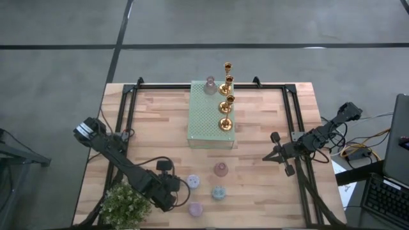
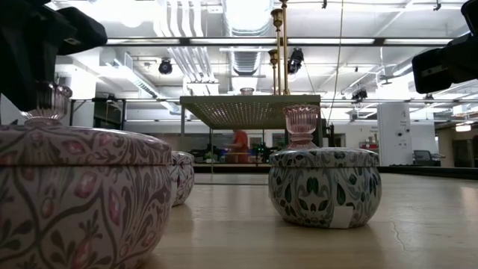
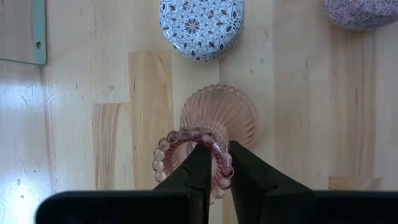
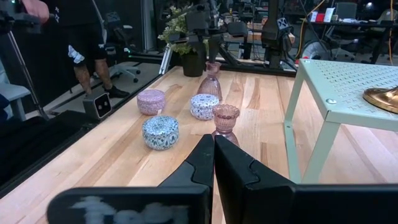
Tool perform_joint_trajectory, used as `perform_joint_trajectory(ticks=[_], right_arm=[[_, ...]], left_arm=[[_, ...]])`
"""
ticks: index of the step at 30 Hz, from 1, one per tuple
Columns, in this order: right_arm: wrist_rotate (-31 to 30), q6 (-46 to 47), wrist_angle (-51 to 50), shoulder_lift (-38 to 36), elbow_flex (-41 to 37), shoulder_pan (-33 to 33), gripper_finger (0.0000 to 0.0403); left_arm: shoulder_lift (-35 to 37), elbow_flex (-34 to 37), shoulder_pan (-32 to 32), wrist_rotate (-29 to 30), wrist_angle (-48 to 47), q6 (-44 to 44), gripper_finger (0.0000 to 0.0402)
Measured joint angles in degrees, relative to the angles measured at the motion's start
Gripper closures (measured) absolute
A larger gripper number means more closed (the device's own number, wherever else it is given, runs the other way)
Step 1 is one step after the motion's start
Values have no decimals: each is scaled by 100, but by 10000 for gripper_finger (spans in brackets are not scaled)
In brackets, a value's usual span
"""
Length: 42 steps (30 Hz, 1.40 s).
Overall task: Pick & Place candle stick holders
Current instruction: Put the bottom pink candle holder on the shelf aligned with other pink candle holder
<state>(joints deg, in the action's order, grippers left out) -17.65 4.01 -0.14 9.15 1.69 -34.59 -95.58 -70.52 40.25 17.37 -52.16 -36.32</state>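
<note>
My left gripper is shut on a pink ribbed glass candle stick holder at the table's near left, beside a potted plant. The right wrist view shows that holder upright under the gripper. A second pink glass holder stands on its foot nearer the middle. Several gold holders and one more pink glass holder stand on the pale green perforated block. My right gripper waits shut at the right edge, touching nothing. My left gripper pinches the holder's beaded top rim, one finger inside the cup and the other outside. The fingers come steeply from above. The holder stays upright with its ribbed foot downward; I cannot tell whether the foot rests on the table.
Three round patterned tins sit near the held holder: a blue one, a lilac one and another. A black frame runs along the table's sides. A person's legs show beyond the table's near side.
</note>
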Motion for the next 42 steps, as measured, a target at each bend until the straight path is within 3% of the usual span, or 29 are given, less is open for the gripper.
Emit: perform_joint_trajectory(ticks=[31,42], right_arm=[[0,0,0,0,0,-2,394],[2,0,0,0,0,-2,394]], left_arm=[[401,-5,0,-21,-29,-127,362],[414,-771,0,117,-636,-28,362]])
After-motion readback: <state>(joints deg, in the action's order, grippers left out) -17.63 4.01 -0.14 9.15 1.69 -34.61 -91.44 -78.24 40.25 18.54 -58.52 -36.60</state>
